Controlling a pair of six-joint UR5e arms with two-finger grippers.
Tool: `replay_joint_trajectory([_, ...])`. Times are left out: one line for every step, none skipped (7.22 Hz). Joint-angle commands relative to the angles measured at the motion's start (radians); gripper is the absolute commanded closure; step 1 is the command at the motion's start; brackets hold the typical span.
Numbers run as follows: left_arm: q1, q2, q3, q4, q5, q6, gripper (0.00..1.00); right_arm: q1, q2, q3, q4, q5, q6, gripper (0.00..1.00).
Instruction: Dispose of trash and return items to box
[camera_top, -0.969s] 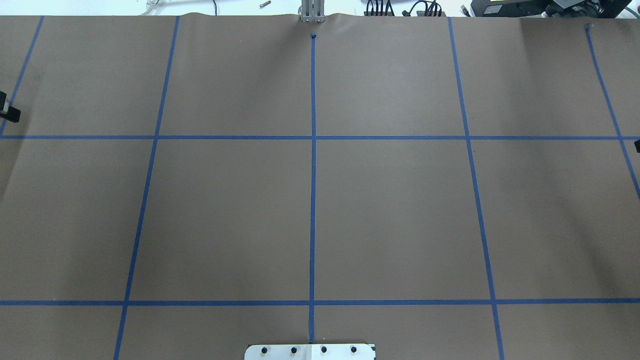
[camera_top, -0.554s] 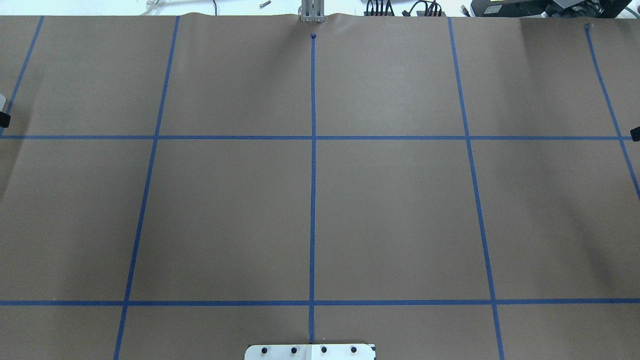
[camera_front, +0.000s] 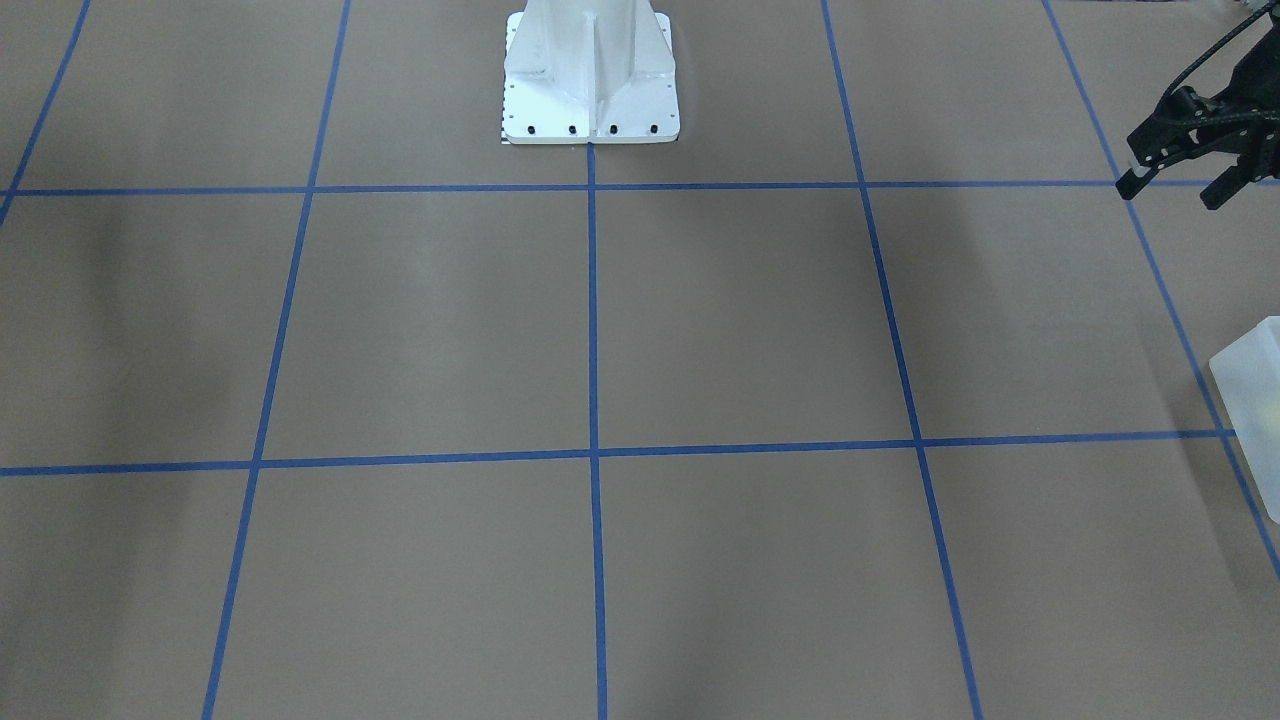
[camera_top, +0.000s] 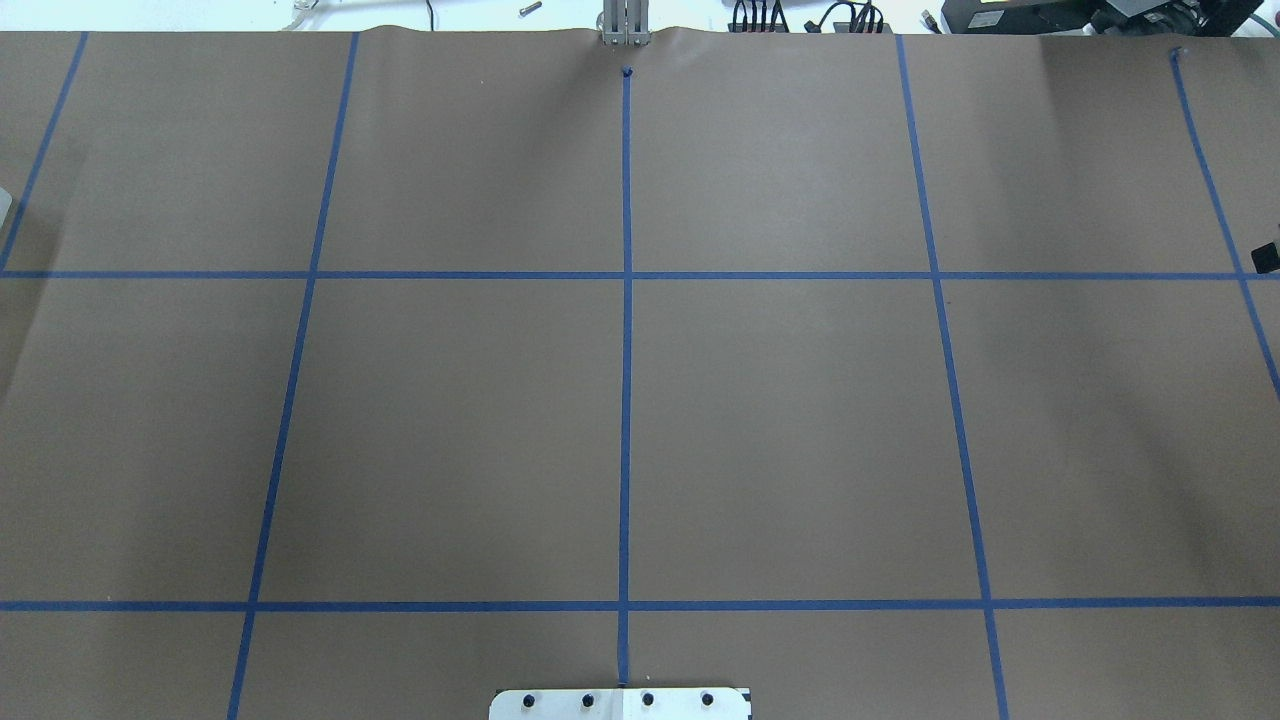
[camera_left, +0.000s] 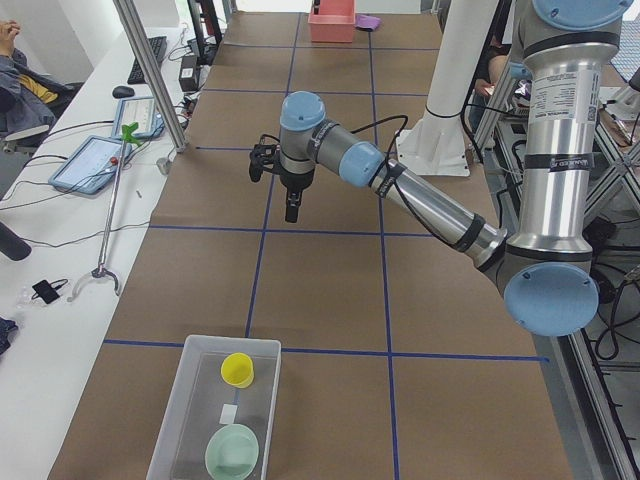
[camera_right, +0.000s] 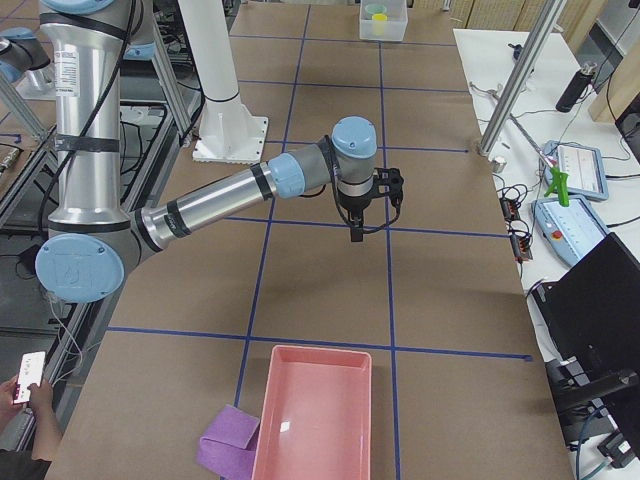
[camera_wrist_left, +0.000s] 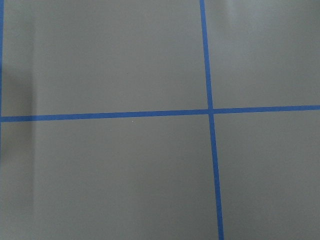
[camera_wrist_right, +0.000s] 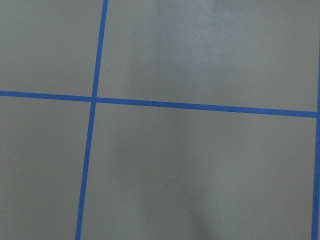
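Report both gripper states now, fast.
Left gripper: open, holding nothing.
Right gripper: open, holding nothing.

The left gripper (camera_front: 1172, 192), fingers (camera_front: 1132, 180) spread, hangs apart from the box (camera_front: 1250, 390).

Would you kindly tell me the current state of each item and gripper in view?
Box: open-topped, three items inside.
Yellow cup: inside the box.
Green bowl: upright inside the box.
White scrap: flat on the box floor.
Pink tray: empty.
Purple cloth: on the table beside the tray.
Left gripper: fingers apart, empty.
Right gripper: fingers apart, empty.
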Motion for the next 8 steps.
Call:
replay_joint_trajectory([-0.01, 0.021, -0.041, -0.004, -0.009, 0.002, 0.02, -0.009, -0.006, 0.008, -0.001, -0.012, -0.003, 0.0])
replay_joint_trajectory([-0.004, 0.094, -0.053, -0.011, -0.009, 0.003, 0.02, -0.035, 0.001, 0.006, -0.001, -0.013, -0.003, 0.0])
replay_joint_trajectory([-0.012, 0.104, -0.057, -0.011, -0.008, 0.017, 0.02, -0.039, 0.001, 0.017, 0.0, -0.014, 0.0, 0.0])
replay_joint_trajectory([-0.013, 0.109, -0.041, -0.01, 0.008, 0.099, 0.02, -0.014, -0.034, 0.044, -0.007, -0.02, -0.003, 0.0])
replay_joint_trajectory([-0.036, 0.106, 0.006, -0.001, 0.011, 0.266, 0.02, -0.013, -0.032, 0.03, -0.007, -0.056, -0.017, 0.0])
replay_joint_trajectory([-0.042, 0.115, 0.032, -0.001, 0.028, 0.276, 0.02, -0.009, -0.037, 0.026, -0.01, -0.061, -0.018, 0.0])
replay_joint_trajectory([-0.041, 0.106, 0.035, -0.004, 0.037, 0.275, 0.02, -0.009, -0.051, 0.028, -0.009, -0.063, -0.021, 0.0])
replay_joint_trajectory([-0.041, 0.112, 0.042, -0.008, 0.035, 0.273, 0.02, -0.009, -0.057, 0.023, -0.009, -0.069, -0.031, 0.0])
